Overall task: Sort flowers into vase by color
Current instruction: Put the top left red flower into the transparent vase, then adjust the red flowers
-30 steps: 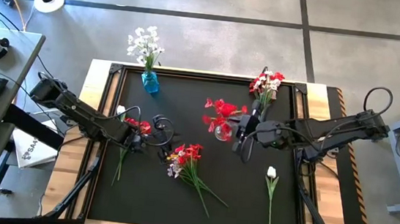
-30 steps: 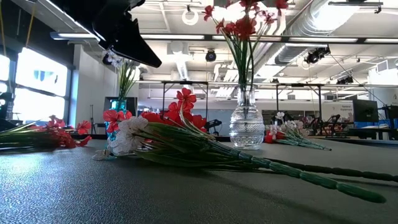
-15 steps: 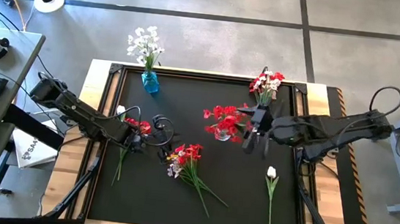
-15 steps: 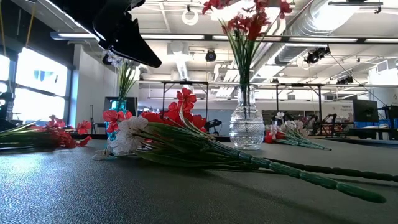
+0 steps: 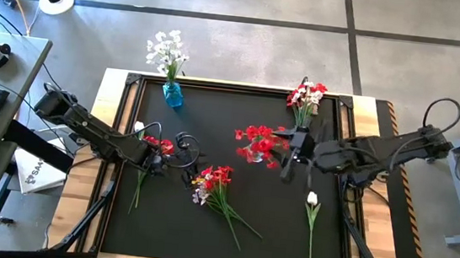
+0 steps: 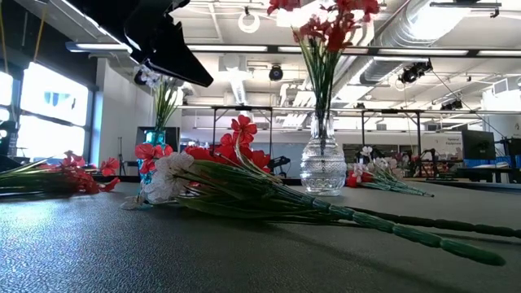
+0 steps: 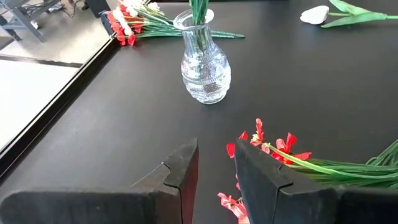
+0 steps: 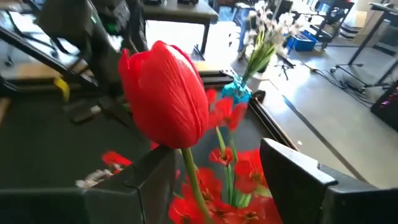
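Now, step: red flowers stand in the clear vase (image 5: 255,153); right tool (image 5: 293,152) hangs just beside it, on the side away from the left arm.
Right tool state: fingers (image 8: 292,171) spread, nothing pinched; a red tulip head (image 8: 165,102) sits close in front of its camera, stem running down between the fingers but not clamped, as far as I can tell.
Left tool (image 7: 214,168): low over the bench (image 5: 215,111), fingers slightly parted, gripping nothing; a red sprig (image 7: 280,149) lies just beside them.
Mixed bunch (image 5: 214,187): flat on the bench, between the two tools.
White tulip (image 5: 312,200): just on the near side of the right tool, lying flat.
Blue vase (image 5: 172,95): white blossoms in it, well away from both tools.
Next move: probably clear the right tool off the vase, then go for a loose stem.
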Available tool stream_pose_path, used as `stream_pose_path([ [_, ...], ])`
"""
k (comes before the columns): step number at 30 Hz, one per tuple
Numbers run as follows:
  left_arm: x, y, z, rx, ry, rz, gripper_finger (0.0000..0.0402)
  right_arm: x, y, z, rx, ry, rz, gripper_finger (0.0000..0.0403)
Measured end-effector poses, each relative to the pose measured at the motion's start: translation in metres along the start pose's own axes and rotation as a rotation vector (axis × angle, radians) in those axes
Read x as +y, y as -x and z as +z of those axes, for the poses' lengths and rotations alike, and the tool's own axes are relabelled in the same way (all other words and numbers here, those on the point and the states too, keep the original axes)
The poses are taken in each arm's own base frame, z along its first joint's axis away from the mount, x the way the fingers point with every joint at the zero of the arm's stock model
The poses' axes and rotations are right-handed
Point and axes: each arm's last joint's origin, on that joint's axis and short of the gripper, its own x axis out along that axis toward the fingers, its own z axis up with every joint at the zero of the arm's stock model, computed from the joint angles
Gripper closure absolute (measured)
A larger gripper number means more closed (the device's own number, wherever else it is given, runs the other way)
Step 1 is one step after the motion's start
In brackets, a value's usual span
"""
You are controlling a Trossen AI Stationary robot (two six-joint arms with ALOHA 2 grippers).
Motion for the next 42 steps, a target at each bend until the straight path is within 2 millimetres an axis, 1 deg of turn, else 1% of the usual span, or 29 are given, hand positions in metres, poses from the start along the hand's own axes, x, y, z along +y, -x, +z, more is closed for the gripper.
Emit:
stream_pose_path([
  [5, 0.000, 0.000, 0.000, 0.000, 0.000, 0.000, 0.0307, -0.005, -0.017, -0.004, 0.044, 0.000, -0.056, 0.0178],
  [10, 0.000, 0.000, 0.000, 0.001, -0.002, 0.000, 0.0307, -0.015, -0.022, -0.005, 0.062, -0.044, -0.088, 0.0178],
  [14, 0.000, 0.000, 0.000, 0.002, -0.002, 0.000, 0.0307, -0.018, -0.026, -0.006, 0.086, -0.044, -0.039, 0.0176],
  [16, 0.000, 0.000, 0.000, 0.002, -0.002, 0.000, 0.0307, -0.019, -0.027, -0.006, 0.091, -0.051, -0.016, 0.0167],
  [18, 0.000, 0.000, 0.000, 0.002, -0.002, 0.000, 0.0307, -0.019, -0.027, -0.006, 0.093, -0.038, -0.002, 0.0148],
  [22, 0.000, 0.000, 0.000, 0.002, -0.003, 0.001, 0.0307, -0.021, -0.022, 0.000, 0.103, -0.037, 0.020, 0.0104],
  [26, 0.000, 0.000, 0.000, 0.003, -0.003, 0.001, 0.0307, -0.027, -0.011, 0.010, 0.145, -0.067, 0.007, 0.0083],
  [29, 0.000, 0.000, 0.000, 0.003, -0.003, 0.001, 0.0307, -0.030, -0.005, 0.015, 0.164, -0.079, 0.000, 0.0080],
  [37, 0.000, 0.000, 0.000, 0.004, -0.005, 0.001, 0.0307, -0.028, -0.007, 0.011, 0.185, -0.049, -0.034, 0.0080],
  [39, 0.000, 0.000, -0.001, 0.009, -0.008, 0.002, 0.0307, -0.027, -0.003, 0.012, 0.177, -0.042, -0.054, 0.0080],
  [42, 0.000, 0.000, -0.001, 0.012, -0.011, 0.003, 0.0307, -0.025, 0.008, 0.016, 0.174, -0.035, -0.060, 0.0080],
])
